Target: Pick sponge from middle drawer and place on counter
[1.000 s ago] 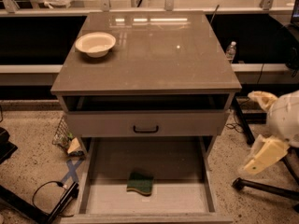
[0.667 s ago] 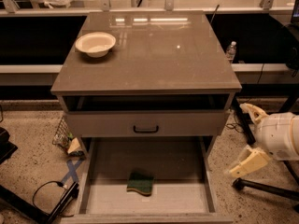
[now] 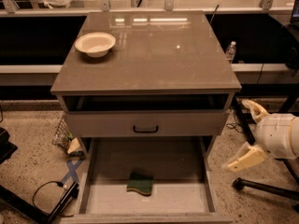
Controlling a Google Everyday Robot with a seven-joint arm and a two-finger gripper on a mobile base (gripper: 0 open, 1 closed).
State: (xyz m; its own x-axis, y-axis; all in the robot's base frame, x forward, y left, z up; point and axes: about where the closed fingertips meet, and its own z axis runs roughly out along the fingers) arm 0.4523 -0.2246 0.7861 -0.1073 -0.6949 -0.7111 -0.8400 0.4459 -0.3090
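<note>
The sponge [image 3: 140, 182], dark green with a wavy edge, lies flat on the pale floor of the middle drawer [image 3: 98, 190], which is pulled wide open at the bottom of the view. The counter [image 3: 159, 55] is the glossy grey-brown slab on top of the cabinet. My gripper [image 3: 246, 133] is at the right edge, beside the cabinet and to the right of the open drawer, with its two cream fingers spread apart and empty. It is well clear of the sponge.
A white bowl [image 3: 95, 43] stands on the counter's back left. A grey drawer front with a black handle [image 3: 145, 129] sits above the open drawer. A water bottle [image 3: 231, 52] stands behind right. Cables and a black stand leg [image 3: 266, 186] lie on the floor.
My gripper has moved left and slightly down, closer to the cabinet's right side. The sponge, drawer and bowl have not moved.
</note>
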